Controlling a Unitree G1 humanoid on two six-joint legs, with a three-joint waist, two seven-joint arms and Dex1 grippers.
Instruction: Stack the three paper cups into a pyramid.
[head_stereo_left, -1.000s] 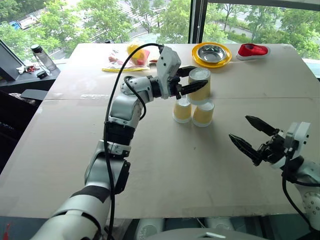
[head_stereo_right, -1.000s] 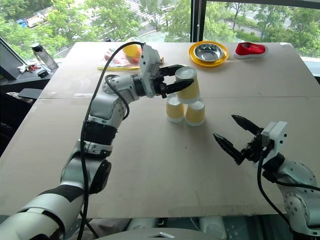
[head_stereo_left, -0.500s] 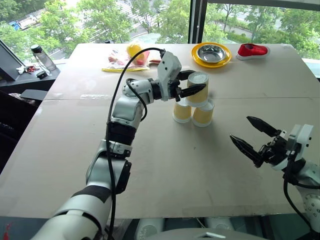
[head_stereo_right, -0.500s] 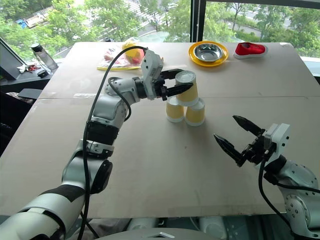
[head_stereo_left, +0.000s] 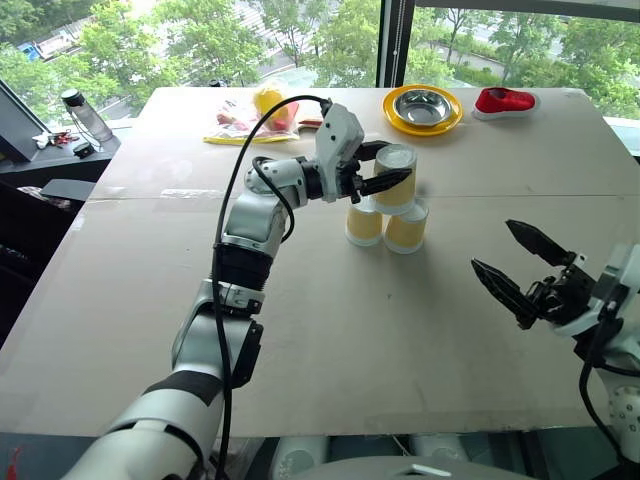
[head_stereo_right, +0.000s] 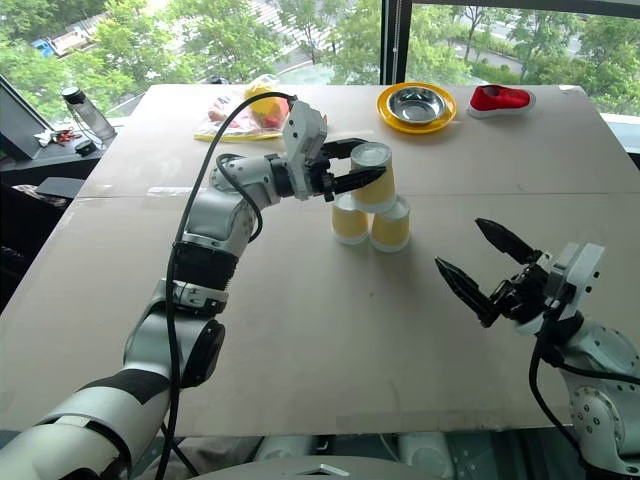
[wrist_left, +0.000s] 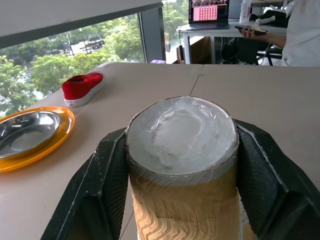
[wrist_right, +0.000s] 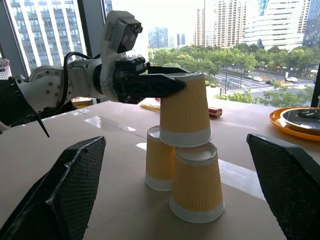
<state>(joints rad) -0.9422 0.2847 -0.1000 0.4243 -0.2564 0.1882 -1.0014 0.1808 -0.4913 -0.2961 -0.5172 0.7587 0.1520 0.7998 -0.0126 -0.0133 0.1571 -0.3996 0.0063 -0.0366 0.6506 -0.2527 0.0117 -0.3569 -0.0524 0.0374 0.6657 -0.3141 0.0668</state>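
Now left gripper (head_stereo_left: 385, 166) clamps top cup (head_stereo_left: 396, 178) — right gripper (head_stereo_left: 518, 264) agape.

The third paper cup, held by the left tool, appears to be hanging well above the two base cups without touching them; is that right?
Not quite. The third paper cup does sit in the shut left tool, but the right wrist view shows its bottom edge resting on the two base cups, not hanging well above them.
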